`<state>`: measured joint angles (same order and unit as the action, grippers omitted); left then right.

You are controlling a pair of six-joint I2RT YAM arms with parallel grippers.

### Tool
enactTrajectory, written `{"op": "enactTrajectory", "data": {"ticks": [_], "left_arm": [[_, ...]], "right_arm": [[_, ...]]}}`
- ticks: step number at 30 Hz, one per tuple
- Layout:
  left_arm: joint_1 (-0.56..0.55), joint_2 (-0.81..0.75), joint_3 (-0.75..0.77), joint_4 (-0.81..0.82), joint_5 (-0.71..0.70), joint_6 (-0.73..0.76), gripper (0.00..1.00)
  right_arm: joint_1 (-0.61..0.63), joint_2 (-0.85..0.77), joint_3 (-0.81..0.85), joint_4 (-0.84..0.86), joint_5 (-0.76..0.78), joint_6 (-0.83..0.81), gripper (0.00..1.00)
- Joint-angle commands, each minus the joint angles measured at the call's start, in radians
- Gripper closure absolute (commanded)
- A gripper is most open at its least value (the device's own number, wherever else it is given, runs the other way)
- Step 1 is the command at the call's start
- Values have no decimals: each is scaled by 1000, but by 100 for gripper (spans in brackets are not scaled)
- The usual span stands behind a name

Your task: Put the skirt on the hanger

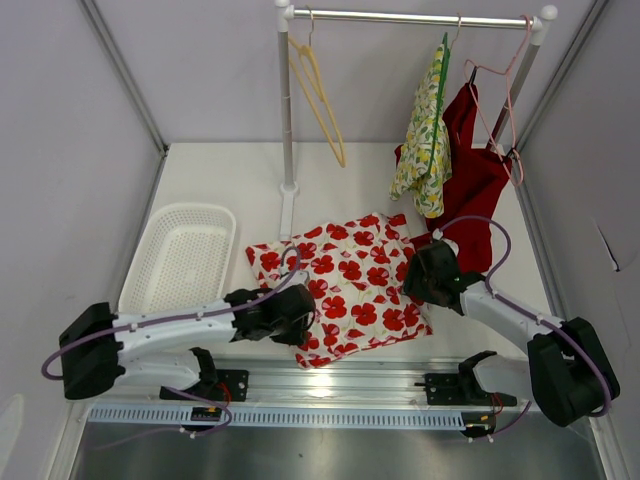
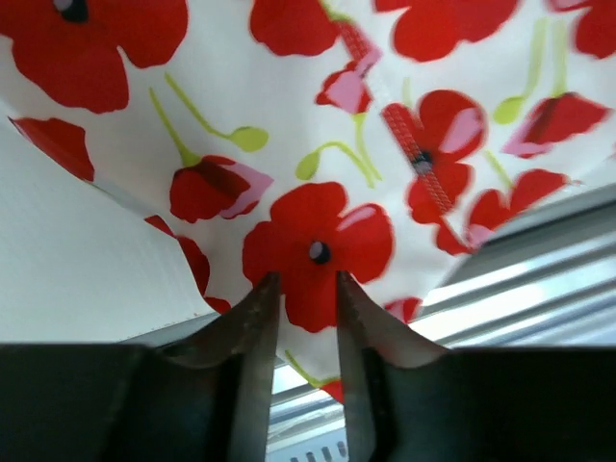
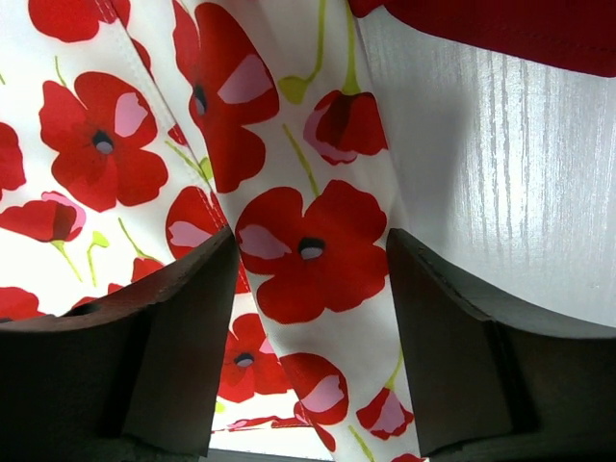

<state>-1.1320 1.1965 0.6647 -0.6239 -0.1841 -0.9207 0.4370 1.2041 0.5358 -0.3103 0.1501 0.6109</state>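
The skirt point(image 1: 350, 285), white with red poppies, lies spread on the table between my two arms. An empty yellow hanger point(image 1: 322, 98) hangs at the left end of the rail point(image 1: 420, 17). My left gripper point(image 1: 296, 318) is at the skirt's near left edge; in the left wrist view its gripper point(image 2: 303, 281) has a narrow gap between the fingers, with the skirt's point(image 2: 318, 241) edge at the tips. My right gripper point(image 1: 425, 275) is at the skirt's right edge; in the right wrist view it point(image 3: 310, 241) is wide open with a band of the skirt point(image 3: 308, 250) between the fingers.
A white basket point(image 1: 185, 255) stands at the left. A yellow floral garment point(image 1: 428, 140) and a red garment point(image 1: 475, 170) on a pink hanger point(image 1: 512, 95) hang at the right. The rail's post point(image 1: 287, 120) stands behind the skirt. A metal track point(image 1: 330, 385) runs along the near edge.
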Motion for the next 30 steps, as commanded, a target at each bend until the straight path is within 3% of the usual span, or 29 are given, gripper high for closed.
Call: {"op": "enactTrajectory", "data": {"ticks": [1,6,10,15,25,30], "left_arm": [[0,-144,10,47,-17,-72,58],[29,-152,84,-63,-231,-144,48],[121,-133,92,-108,-331,-252,40],[267,-118,59,-120,-396,-305,42],[391,70,75,-42,-354,-210,41],[452,124,76,-4,-330,-167,48]], "right_arm": [[-4,-11,21,34,-9,-14,31],[-6,-3,46,43,-30,-23,28],[-6,6,72,34,-32,-39,27],[-4,34,104,45,-47,-49,27],[-7,89,109,89,-72,-53,27],[-7,88,102,96,-76,-53,27]]}}
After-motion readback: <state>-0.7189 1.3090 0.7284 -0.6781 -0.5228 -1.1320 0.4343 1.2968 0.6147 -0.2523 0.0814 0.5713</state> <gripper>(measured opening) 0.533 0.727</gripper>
